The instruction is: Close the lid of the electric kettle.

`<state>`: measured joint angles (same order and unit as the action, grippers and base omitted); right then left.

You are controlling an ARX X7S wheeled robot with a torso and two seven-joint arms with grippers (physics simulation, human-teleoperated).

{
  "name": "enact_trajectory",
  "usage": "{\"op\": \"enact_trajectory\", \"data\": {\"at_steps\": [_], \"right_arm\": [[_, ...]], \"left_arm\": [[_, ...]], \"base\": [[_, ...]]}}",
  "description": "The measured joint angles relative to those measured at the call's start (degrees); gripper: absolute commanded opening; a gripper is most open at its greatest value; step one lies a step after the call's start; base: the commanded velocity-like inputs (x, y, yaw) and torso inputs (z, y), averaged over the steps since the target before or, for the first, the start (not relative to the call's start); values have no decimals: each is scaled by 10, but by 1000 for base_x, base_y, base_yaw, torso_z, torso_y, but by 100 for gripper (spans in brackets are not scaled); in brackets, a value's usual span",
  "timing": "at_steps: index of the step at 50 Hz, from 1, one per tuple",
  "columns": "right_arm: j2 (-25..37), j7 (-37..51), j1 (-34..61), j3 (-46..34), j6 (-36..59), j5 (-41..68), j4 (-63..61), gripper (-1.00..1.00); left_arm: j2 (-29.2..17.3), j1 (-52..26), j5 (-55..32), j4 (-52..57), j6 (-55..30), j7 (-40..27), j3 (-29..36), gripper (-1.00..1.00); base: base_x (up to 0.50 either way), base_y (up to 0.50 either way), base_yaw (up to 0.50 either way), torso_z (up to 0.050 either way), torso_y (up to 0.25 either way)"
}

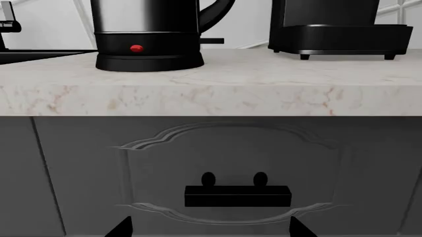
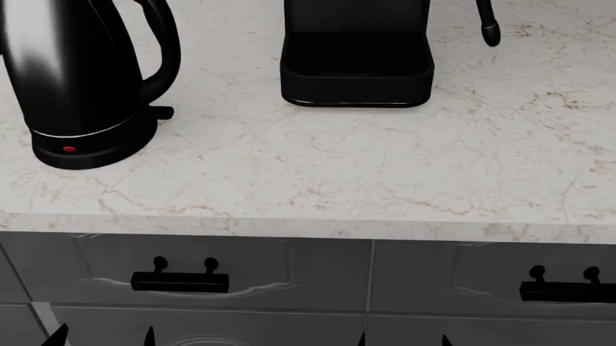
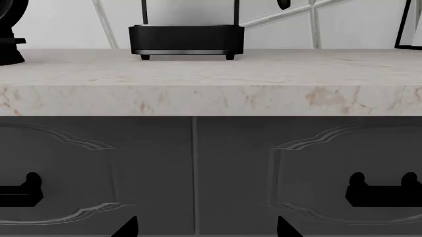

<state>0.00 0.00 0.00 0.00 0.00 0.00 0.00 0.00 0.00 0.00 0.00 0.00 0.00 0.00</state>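
Note:
The electric kettle [image 2: 77, 86] stands upright at the counter's back left, glossy black with a looped handle and a red dot on its base. Its top is cut off by the frame, so the lid is out of view. The left wrist view shows only its lower body and base [image 1: 148, 39]. My left gripper [image 2: 103, 337] is open and empty, low in front of the drawer below the kettle; only its fingertips [image 1: 122, 228] show. My right gripper [image 2: 405, 339] is open and empty in front of the drawers further right, with its fingertips [image 3: 128, 228] showing.
A boxy black coffee machine [image 2: 356, 58] with a steam wand [image 2: 488, 25] stands to the right of the kettle. The marble counter [image 2: 318, 180] has a thick front edge [image 1: 211, 101] above both grippers. Grey drawers below carry black handles [image 1: 237, 196] [image 2: 180, 281] [image 3: 386, 192].

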Motion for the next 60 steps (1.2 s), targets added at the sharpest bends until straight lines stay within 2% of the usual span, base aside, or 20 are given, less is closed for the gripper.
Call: {"op": "enact_trajectory", "data": {"at_steps": [26, 46, 60], "right_arm": [[36, 39, 1, -43, -5, 38, 1, 100], [51, 55, 2, -62, -8, 51, 4, 100], [63, 62, 2, -77, -12, 51, 6, 100]], "left_arm": [[-31, 2, -20, 4, 12, -36, 36, 100], [-54, 11, -23, 20, 29, -46, 65, 100], [-61, 8, -46, 37, 4, -56, 68, 100]], "base": [[0, 0, 0, 0, 0], [0, 0, 0, 49, 0], [0, 0, 0, 50, 8]]}}
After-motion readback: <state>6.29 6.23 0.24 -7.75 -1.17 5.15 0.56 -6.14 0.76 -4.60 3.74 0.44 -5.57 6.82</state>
